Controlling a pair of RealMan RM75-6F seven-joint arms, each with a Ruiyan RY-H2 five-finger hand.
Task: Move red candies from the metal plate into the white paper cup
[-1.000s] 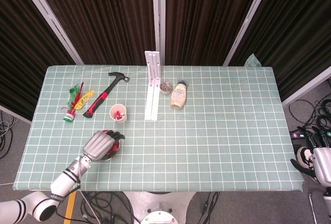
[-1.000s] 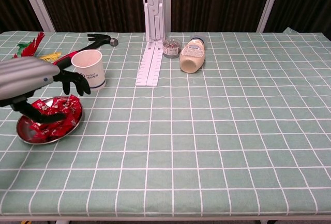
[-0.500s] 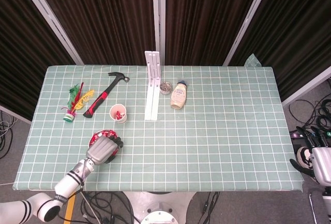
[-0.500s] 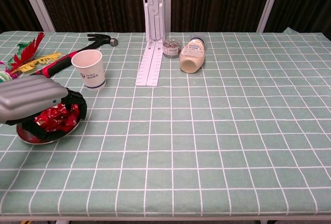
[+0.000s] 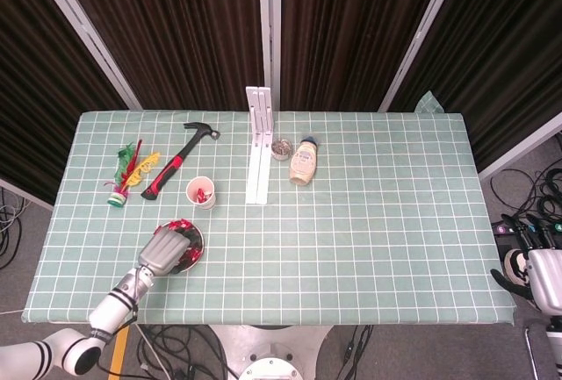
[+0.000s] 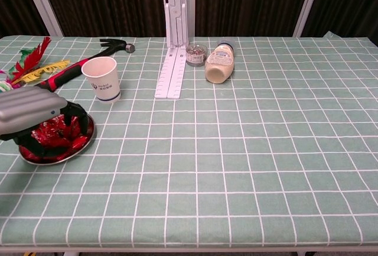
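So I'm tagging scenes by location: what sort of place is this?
Probably a robot lab or test bay: a table under a green checked cloth, dark curtains between metal posts, and loose cables on the floor beside it.

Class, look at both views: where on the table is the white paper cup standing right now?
The white paper cup stands upright on the table's left side in both views, just beyond the metal plate, beside the hammer and left of the white rail.
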